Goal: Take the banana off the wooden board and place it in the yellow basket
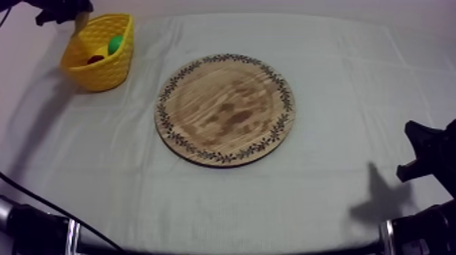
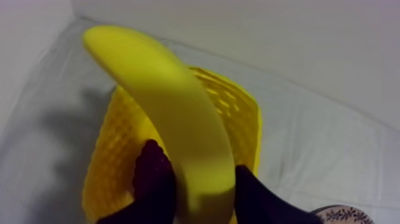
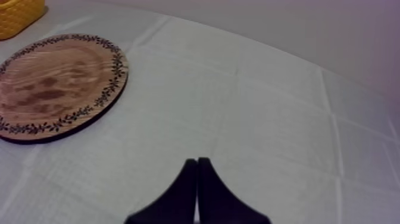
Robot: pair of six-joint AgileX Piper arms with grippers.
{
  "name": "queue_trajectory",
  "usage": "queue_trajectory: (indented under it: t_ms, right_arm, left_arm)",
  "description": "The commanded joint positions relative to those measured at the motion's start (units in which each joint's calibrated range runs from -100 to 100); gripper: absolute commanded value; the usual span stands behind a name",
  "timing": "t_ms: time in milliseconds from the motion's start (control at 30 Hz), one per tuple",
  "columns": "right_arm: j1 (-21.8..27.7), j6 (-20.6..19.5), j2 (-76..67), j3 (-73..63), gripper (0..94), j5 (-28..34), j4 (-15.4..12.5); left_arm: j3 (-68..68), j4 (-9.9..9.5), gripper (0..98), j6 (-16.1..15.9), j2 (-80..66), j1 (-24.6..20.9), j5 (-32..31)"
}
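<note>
1. The left claw (image 2: 199, 162) is closed on the banana (image 2: 161, 101), with a black finger (image 2: 153, 182) pressed to each side. It grips close to one end, so most of the fruit juts out beyond the tips.
2. The banana hangs over the open mouth of the yellow basket (image 2: 241, 116), and I cannot tell whether it touches the rim.
3. I judge the toy to be light and stiff, with a smooth, curved skin. Held near the end it could swivel or slide between the fingers, so a hold nearer the middle, across the narrow width, would be steadier.
4. From above, the left claw sits at the far rim of the basket, near the table's (image 1: 339, 197) far left corner. A green fruit (image 1: 115, 44) and a small red fruit (image 1: 95, 60) lie inside.
5. The wooden board (image 1: 224, 108) lies bare mid-table.
6. The right claw (image 3: 197, 167) has its fingers pressed together on nothing, low at the right, well apart from the board.
</note>
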Motion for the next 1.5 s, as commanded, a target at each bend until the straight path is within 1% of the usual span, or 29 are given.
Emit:
queue_trajectory:
  t_ms: [0,233,367,500,533,600,667,733,867,1000,1100,1167,1200,1233,1333,1400,1467]
  right_arm:
    - [0.0,0.0,0.0,0.0,0.3,0.0,0.0]
    - [0.0,0.0,0.0,0.0,0.3,0.0,0.0]
    - [0.0,0.0,0.0,0.0,0.3,0.0,0.0]
    - [0.0,0.0,0.0,0.0,0.3,0.0,0.0]
    - [0.0,0.0,0.0,0.0,0.3,0.0,0.0]
    - [0.0,0.0,0.0,0.0,0.3,0.0,0.0]
    - [0.0,0.0,0.0,0.0,0.3,0.0,0.0]
    - [0.0,0.0,0.0,0.0,0.3,0.0,0.0]
    - [0.0,0.0,0.0,0.0,0.3,0.0,0.0]
    - [0.0,0.0,0.0,0.0,0.3,0.0,0.0]
    - [0.0,0.0,0.0,0.0,0.3,0.0,0.0]
    - [0.0,0.0,0.0,0.0,0.3,0.0,0.0]
    - [0.0,0.0,0.0,0.0,0.3,0.0,0.0]
    - [0.0,0.0,0.0,0.0,0.3,0.0,0.0]
    - [0.0,0.0,0.0,0.0,0.3,0.0,0.0]
    - [0.0,0.0,0.0,0.0,0.3,0.0,0.0]
    - [0.0,0.0,0.0,0.0,0.3,0.0,0.0]
  left_arm:
    - [-0.1,0.07,34.0,0.0,1.3,0.1,0.2]
    - [-1.0,-0.08,33.8,0.1,4.3,0.3,1.0]
    - [-1.5,-0.09,37.1,-0.9,5.2,0.2,1.3]
    - [-1.6,-0.25,44.9,-1.2,5.2,-0.4,-0.9]
    - [-1.6,-0.27,48.6,-1.2,5.1,-0.5,-1.5]
    - [-1.3,-0.31,59.5,-1.1,4.9,-0.7,-2.2]
    - [-1.1,-0.69,69.8,-0.1,4.6,-0.7,-2.1]
    - [-0.8,-0.99,76.9,0.7,4.3,-0.5,-1.6]
    - [0.3,-1.19,83.1,1.3,3.5,-0.4,-1.2]
    - [1.4,-1.17,83.2,1.5,2.3,-0.7,-1.9]
    - [1.9,-0.94,79.5,1.3,0.5,-1.0,-2.4]
    - [2.4,-0.93,74.1,1.5,-1.4,-1.3,-3.0]
    - [2.8,-0.92,69.4,1.6,-2.5,-1.4,-3.6]
    - [3.2,-0.86,61.7,1.6,-3.7,-1.7,-4.3]
    - [5.8,-0.98,35.3,1.6,-8.0,-2.3,-6.8]
    - [8.5,-0.91,25.1,1.1,-11.3,-2.5,-8.2]
    - [11.9,-0.86,19.2,0.3,-15.0,-2.6,-9.5]
